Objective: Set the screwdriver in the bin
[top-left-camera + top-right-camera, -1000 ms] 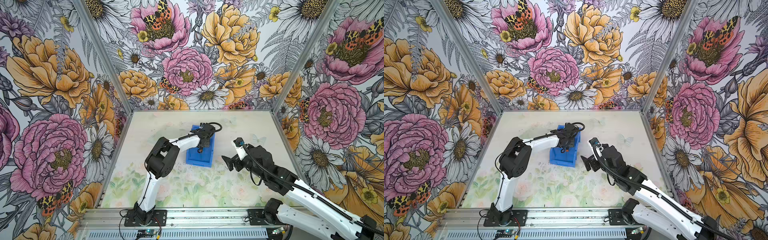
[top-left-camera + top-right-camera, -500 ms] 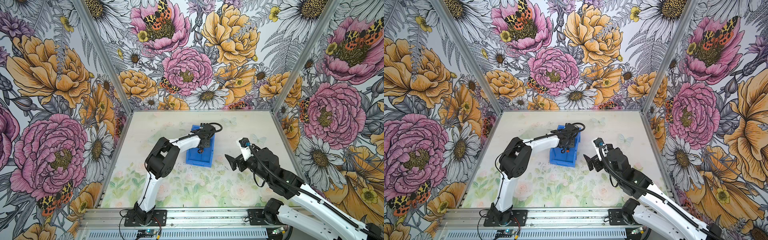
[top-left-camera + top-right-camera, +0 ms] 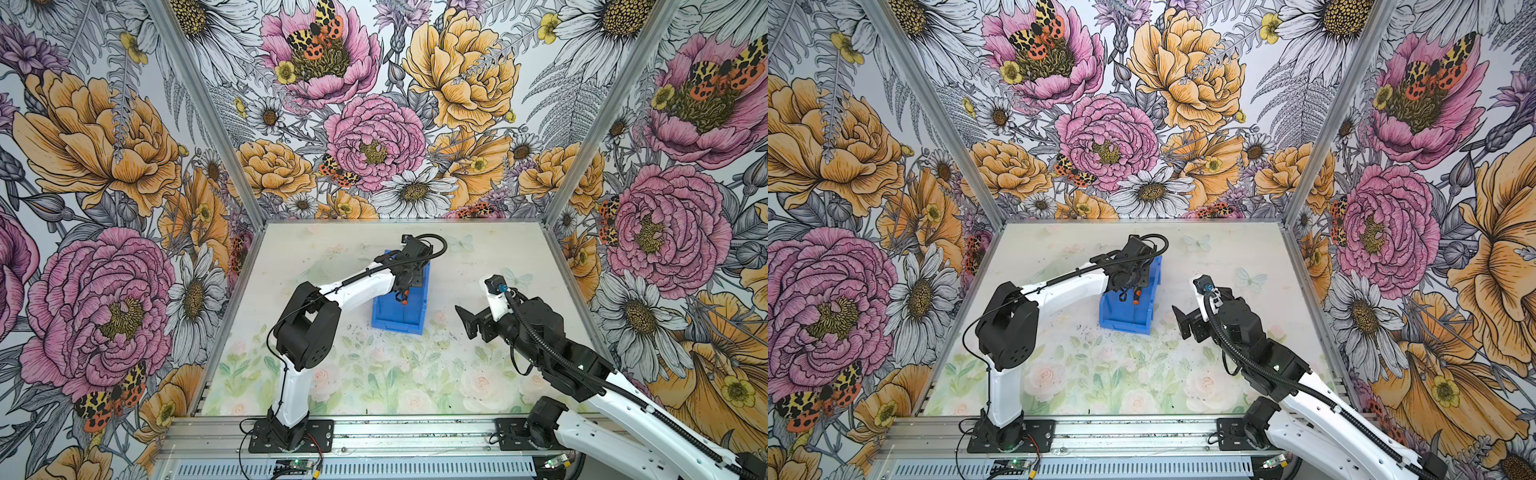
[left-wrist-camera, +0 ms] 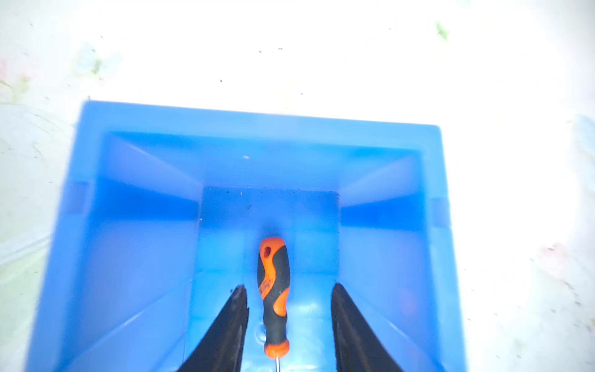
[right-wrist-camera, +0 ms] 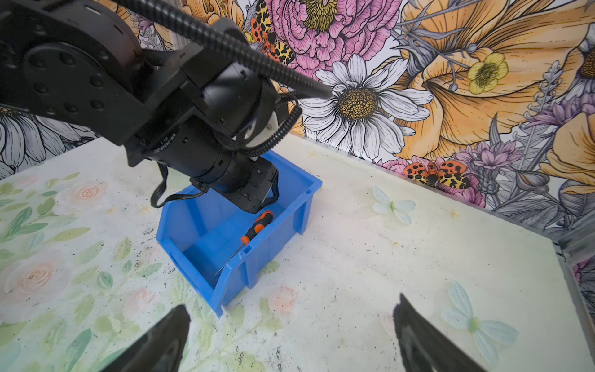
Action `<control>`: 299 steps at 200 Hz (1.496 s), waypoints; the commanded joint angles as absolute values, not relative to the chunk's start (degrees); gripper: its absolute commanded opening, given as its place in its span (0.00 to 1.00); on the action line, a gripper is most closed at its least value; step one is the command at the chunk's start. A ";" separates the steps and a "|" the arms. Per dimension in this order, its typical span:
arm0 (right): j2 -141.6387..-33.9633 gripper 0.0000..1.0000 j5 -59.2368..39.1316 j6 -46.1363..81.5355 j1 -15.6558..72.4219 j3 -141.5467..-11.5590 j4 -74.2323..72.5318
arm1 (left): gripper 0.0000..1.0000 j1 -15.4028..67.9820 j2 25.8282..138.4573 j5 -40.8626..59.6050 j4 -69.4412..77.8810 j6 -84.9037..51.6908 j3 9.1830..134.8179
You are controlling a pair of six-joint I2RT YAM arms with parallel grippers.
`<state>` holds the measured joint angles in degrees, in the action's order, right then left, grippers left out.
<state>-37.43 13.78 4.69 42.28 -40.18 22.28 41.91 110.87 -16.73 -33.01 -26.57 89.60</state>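
The left gripper [image 4: 287, 286] hangs inside the bin [image 4: 257, 119], over its far half, and its fingers have just come apart. Each now stands clear of the screwdriver [image 4: 273, 270], with blue floor showing on either side of the handle. The screwdriver is thus let go and sits within the bin's walls, handle toward the tall back end under the gripper and shaft running toward the low front. Whether it already lies flat on the floor I cannot tell. I judge the main step of the task done, with only the left arm's lift out of the bin remaining. Further right, the right gripper [image 5: 291, 304] has drifted a little away from the bin. It hovers above the table [image 5: 386, 244] with its fingers wide apart, holding nothing. As for writing, there is a small mark on the handle's orange band and pale lettering on the left arm's wrist housing [image 5: 167, 145]. Both are too blurred to read.
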 commanded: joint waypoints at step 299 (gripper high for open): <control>-27.22 1.00 49.03 11.58 32.18 -22.26 18.81 | 0.99 13.66 40.20 -20.11 -10.10 -5.13 26.65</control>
